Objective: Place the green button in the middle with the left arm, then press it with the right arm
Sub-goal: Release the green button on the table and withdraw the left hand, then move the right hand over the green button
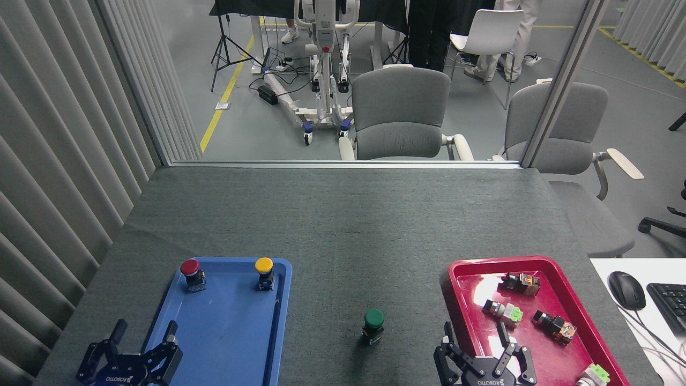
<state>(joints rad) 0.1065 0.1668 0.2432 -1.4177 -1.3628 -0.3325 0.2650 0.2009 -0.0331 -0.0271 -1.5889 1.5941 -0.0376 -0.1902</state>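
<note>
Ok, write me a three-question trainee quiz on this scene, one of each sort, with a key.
1. True or false: the green button stands on the bare cloth between the blue tray and the red tray.
2. Which buttons stand in the blue tray? A) red and yellow B) green and red C) yellow only
3. Fill in: the left gripper and the right gripper are both ____, holding nothing.

Key: 1 true; 2 A, the red button and yellow button; 3 open.
</note>
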